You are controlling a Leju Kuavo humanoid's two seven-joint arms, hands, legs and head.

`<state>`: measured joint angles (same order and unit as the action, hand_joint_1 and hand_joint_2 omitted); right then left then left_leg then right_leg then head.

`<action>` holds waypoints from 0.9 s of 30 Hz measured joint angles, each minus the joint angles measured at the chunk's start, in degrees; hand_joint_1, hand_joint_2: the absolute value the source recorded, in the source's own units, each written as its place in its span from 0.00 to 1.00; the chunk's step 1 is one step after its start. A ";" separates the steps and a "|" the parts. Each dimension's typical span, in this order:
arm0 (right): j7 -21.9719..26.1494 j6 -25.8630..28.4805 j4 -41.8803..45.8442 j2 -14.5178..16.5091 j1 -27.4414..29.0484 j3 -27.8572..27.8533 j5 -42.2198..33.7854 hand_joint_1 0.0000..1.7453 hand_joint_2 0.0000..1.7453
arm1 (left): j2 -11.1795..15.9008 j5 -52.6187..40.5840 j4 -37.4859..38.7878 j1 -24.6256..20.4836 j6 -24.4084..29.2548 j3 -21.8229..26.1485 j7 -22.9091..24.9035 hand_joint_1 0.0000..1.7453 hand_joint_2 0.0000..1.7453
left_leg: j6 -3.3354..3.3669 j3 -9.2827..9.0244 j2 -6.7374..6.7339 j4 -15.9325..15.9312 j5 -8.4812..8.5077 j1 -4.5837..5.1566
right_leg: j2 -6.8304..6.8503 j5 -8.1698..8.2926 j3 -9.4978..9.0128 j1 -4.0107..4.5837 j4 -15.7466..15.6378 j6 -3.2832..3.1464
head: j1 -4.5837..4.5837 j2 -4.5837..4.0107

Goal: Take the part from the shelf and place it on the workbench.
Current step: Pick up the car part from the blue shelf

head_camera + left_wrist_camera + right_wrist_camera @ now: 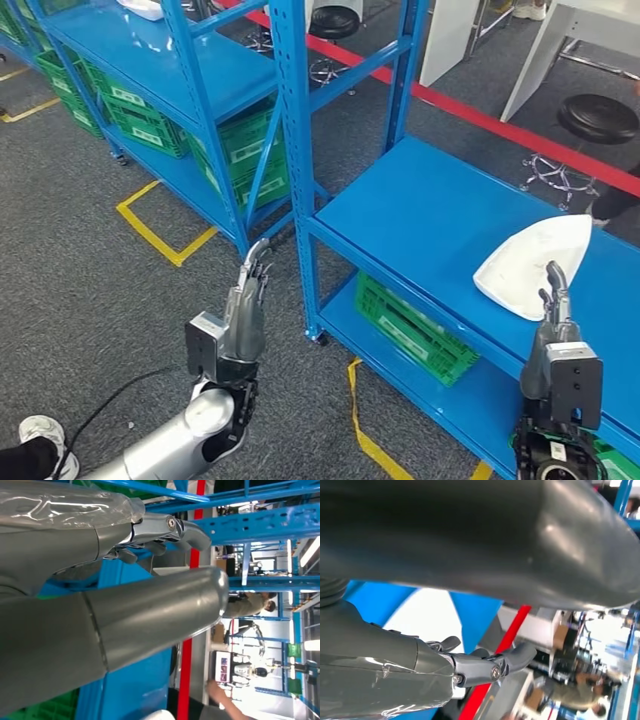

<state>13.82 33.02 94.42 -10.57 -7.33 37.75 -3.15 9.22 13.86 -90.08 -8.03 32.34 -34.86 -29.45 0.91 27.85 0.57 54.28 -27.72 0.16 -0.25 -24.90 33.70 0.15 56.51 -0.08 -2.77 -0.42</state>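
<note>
A white part [532,262] lies flat on a blue shelf [423,215]. The right robot hand [556,300] is raised just in front of its near edge, fingers apart, holding nothing. The left robot hand [247,305], likewise empty, hovers over the floor [75,290], well apart from the part.

The head view held 2 blue shelf units: a near one [423,215] and a far one [189,70]. 1 white part [532,262] lay on the near unit's upper deck. At least 4 green crates showed: 1 [411,332] under the near deck and 3 on the far unit's lower level [245,150], [143,120], [64,85]. 2 robot hands were up, the left hand [245,315] and the right hand [557,330]. 2 black round stools [600,118], [333,20] stood beyond 1 red barrier tape [483,118]. At least 3 yellow tape outlines [158,235], [370,435] marked the carpet.
</note>
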 joint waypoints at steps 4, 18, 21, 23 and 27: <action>-1.74 2.52 -0.19 -0.30 0.58 -1.25 1.53 0.00 0.00 | 0.01 0.10 -0.03 -0.16 -0.39 0.00 -0.13 0.00 0.00 | -1.22 -0.11 -0.04 2.07 -0.56 -0.02 | -0.09 0.20 -1.77 -0.22 -1.54 -0.81 | -0.02 0.00; -5.68 6.09 -1.51 -0.80 1.44 -2.80 3.90 0.00 1.00 | 0.41 -0.46 -0.44 0.04 0.24 -0.01 0.22 0.00 0.00 | -0.18 6.56 -0.26 0.19 4.81 -0.16 | -0.42 -3.62 -7.01 -0.17 -2.03 0.70 | -0.45 0.00; -5.91 6.35 -1.67 -1.02 1.36 -2.87 4.20 0.00 1.00 | 0.43 -0.53 -0.56 -0.02 0.32 -0.02 0.18 0.00 0.00 | 0.70 4.68 -0.28 -0.54 4.60 -0.46 | -0.25 -5.30 -4.13 -0.32 4.05 1.61 | -0.20 0.00; -5.97 6.40 -1.84 -1.28 1.39 -2.91 4.25 0.00 1.00 | 0.43 -0.54 -0.61 0.05 0.32 -0.02 0.18 0.00 0.00 | 0.95 3.86 -0.24 -0.61 3.86 -0.43 | -0.18 -8.20 0.57 -0.47 11.86 2.04 | 0.07 0.00; -6.57 6.47 -2.33 -1.59 1.57 -2.92 4.82 0.00 1.00 | 0.46 -0.52 -0.62 0.27 0.34 -0.02 0.21 0.00 0.00 | 0.58 1.47 -0.06 -0.59 1.96 -0.46 | -0.14 -6.28 3.64 -0.87 10.86 2.27 | 0.19 0.01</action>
<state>7.24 39.49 92.09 -12.16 -5.76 34.82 1.67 9.69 13.34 -90.71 -7.76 32.68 -34.88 -29.24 1.49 29.32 0.51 53.70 -25.76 -0.31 -0.39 -31.19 37.34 -0.72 67.37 2.19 -2.58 -0.41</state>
